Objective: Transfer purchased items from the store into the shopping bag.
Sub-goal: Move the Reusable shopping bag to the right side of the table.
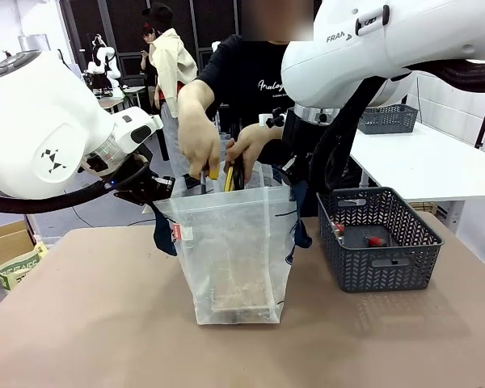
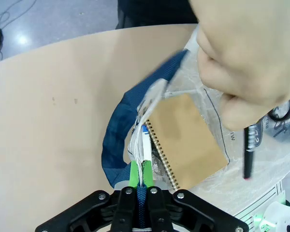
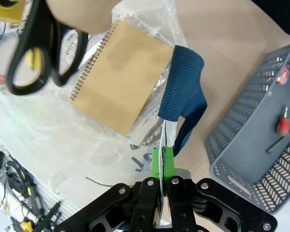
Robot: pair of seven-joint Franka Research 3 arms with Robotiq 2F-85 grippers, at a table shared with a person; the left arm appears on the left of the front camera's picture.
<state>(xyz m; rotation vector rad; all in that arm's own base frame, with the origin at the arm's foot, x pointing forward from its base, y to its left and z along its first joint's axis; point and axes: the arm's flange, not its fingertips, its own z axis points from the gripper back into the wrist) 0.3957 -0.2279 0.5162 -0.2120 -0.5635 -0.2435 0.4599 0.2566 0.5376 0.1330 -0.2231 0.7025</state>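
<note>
The shopping bag point(image 1: 238, 250) stands upright mid-table, translucent with navy handles point(image 3: 181, 96). My left gripper point(image 1: 162, 196) is shut on the bag's left rim, its green pads point(image 2: 134, 173) pinching plastic and strap. In the right wrist view my right gripper point(image 3: 162, 162) is shut on the opposite rim beside the navy handle. A brown spiral notebook point(image 2: 188, 142) lies inside the bag. The person's hands point(image 1: 200, 137) hover over the opening, holding black scissors point(image 3: 43, 53), a black pen point(image 2: 250, 150) and something yellow.
A dark grey mesh basket point(image 1: 380, 242) sits right of the bag with a red-handled tool point(image 3: 282, 125) inside. A second basket point(image 1: 386, 119) rests on a white table behind. Bare table lies in front of the bag.
</note>
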